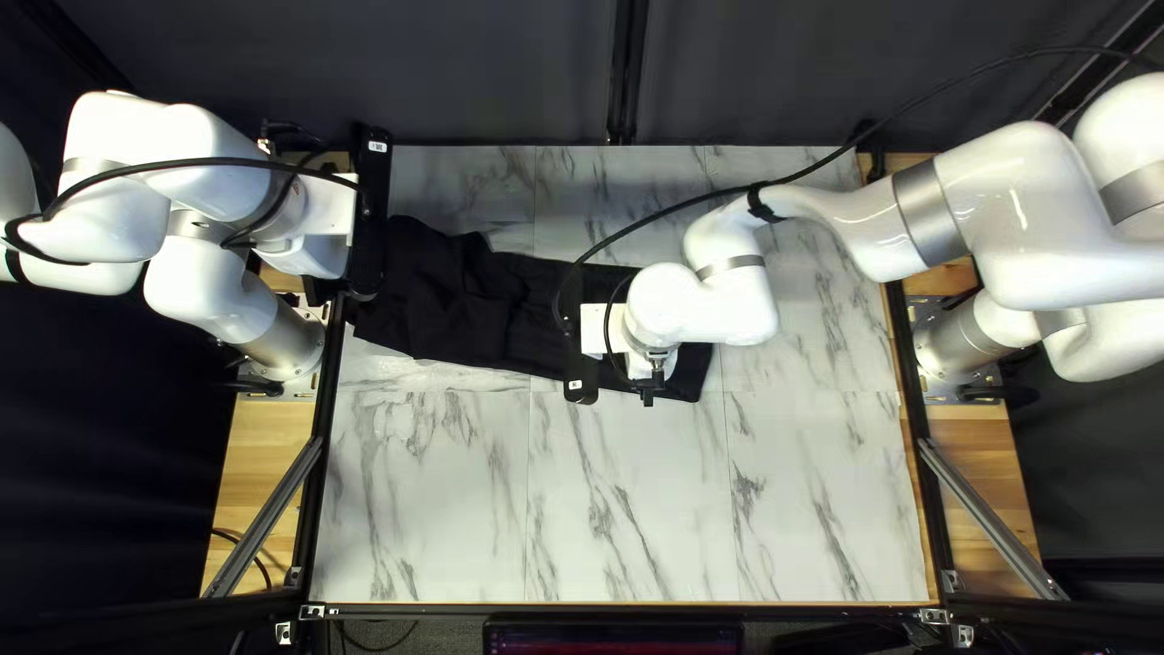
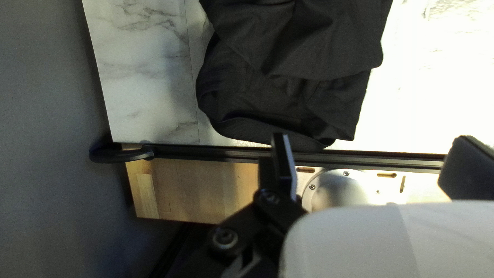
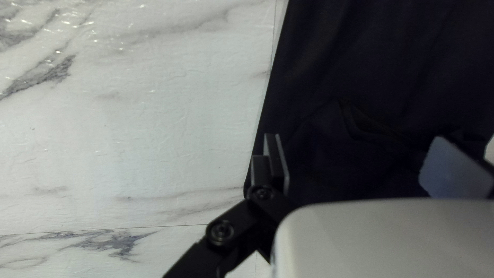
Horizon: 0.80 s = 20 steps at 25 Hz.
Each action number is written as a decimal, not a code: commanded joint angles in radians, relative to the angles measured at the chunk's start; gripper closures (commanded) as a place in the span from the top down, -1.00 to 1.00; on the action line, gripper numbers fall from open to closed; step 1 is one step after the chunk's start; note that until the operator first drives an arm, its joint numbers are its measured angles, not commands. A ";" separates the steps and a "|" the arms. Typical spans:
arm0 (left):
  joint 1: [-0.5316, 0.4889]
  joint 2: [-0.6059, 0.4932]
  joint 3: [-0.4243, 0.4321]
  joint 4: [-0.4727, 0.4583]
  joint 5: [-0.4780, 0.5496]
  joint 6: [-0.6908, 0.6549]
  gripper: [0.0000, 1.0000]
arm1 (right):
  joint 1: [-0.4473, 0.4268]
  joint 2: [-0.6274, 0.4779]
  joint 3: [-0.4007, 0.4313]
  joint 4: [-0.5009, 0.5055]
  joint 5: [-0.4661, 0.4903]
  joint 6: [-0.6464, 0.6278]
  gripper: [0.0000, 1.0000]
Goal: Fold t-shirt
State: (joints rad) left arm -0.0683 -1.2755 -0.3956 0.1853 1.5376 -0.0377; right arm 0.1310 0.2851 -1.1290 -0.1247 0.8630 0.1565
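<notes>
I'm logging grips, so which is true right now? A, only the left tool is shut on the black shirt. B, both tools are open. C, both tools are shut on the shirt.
B: each wrist view shows two fingers wide apart, the left tool by one end of the shirt and the right tool over it, neither pinching it.

One left arm (image 1: 209, 285), one right arm (image 1: 1019, 218)—two; left pincer (image 1: 371, 212), right pincer (image 1: 582, 364)—two; one t-shirt (image 1: 515, 318), one table (image 1: 631, 522).
</notes>
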 commanded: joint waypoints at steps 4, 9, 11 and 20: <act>0.000 0.000 0.000 0.000 0.000 0.000 1.00 | -0.008 0.064 -0.039 -0.019 0.011 0.214 1.00; 0.000 0.000 0.000 0.000 0.000 0.000 1.00 | 0.013 0.095 -0.105 -0.068 0.081 0.411 1.00; 0.000 0.000 0.000 0.000 0.000 0.000 1.00 | 0.013 0.095 -0.105 -0.068 0.081 0.411 1.00; 0.000 0.000 0.000 0.000 0.000 0.000 1.00 | 0.020 0.125 -0.130 -0.074 0.098 0.455 1.00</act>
State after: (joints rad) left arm -0.0683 -1.2755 -0.3956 0.1853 1.5376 -0.0377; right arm 0.1458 0.3859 -1.2345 -0.1944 0.9457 0.5724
